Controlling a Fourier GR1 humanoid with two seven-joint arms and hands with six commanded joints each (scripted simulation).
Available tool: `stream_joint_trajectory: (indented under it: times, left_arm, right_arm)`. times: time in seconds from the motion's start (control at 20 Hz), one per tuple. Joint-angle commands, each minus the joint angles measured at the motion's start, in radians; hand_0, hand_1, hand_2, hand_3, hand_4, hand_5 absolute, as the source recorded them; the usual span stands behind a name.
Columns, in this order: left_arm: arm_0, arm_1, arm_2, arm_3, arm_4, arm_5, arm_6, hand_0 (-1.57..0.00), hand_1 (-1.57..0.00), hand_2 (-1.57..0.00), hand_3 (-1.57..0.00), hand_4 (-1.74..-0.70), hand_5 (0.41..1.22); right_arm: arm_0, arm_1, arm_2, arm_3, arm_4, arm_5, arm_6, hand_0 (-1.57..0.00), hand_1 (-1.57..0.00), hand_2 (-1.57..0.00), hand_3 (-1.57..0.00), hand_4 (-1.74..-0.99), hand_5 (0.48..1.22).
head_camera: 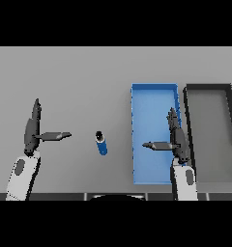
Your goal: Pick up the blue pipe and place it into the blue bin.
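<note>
Blue pipe standing upright left of blue bin

A flat, plain grey bench carries three things. A short blue cylindrical pipe with a dark open end stands upright near the middle of the surface, dark end pointing up. Well apart to its right rests a shallow rectangular blue bin, long side running front to back, and just beside that, further right, sits a dark-rimmed rectangular grey bin of similar shape.
</note>
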Motion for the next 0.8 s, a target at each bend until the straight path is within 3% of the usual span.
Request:
stream_joint_trajectory:
  times: [0.0,0.25,0.35,0.4,0.5,0.75]
  left_arm:
    - [0.0,-0.001,0.0,-0.001,0.0,0.001,-0.005,0.0,0.0,0.0,0.0,-0.97,0.593]
    - [-0.004,-0.003,-0.004,-0.004,-0.003,0.004,0.0,0.0,0.0,0.0,0.0,-0.97,0.593]
    - [0.056,0.1,-0.044,0.002,-0.024,-0.155,-0.114,0.0,0.0,0.0,0.0,-0.96,0.592]
    - [0.07,0.128,-0.049,0.007,-0.026,-0.198,-0.149,0.0,0.0,0.0,0.0,-0.96,0.59]
    - [0.06,0.157,-0.054,0.017,-0.027,-0.24,-0.158,0.0,0.0,0.0,0.0,-0.96,0.592]
    - [0.074,0.183,-0.083,-0.02,0.003,-0.34,-0.195,0.0,0.0,0.0,0.0,-0.98,0.584]
  right_arm:
    - [0.0,-0.001,-0.001,0.0,-0.001,0.0,0.0,0.0,0.0,0.0,0.0,-1.205,0.629]
    - [0.008,-0.013,-0.009,-0.003,-0.012,0.011,-0.008,0.0,0.0,0.0,0.0,-1.205,0.629]
    - [0.083,-0.112,0.046,-0.07,0.119,0.026,-0.144,0.0,0.0,0.0,0.0,-1.201,0.628]
    - [0.103,-0.128,0.06,-0.093,0.15,0.023,-0.159,0.0,0.0,0.0,0.0,-1.197,0.627]
    - [0.105,-0.147,0.068,-0.121,0.168,0.026,-0.12,0.0,0.0,0.0,0.0,-1.193,0.622]
    - [0.107,-0.15,0.082,-0.135,0.178,0.035,-0.099,0.0,0.0,0.0,0.0,-1.192,0.621]
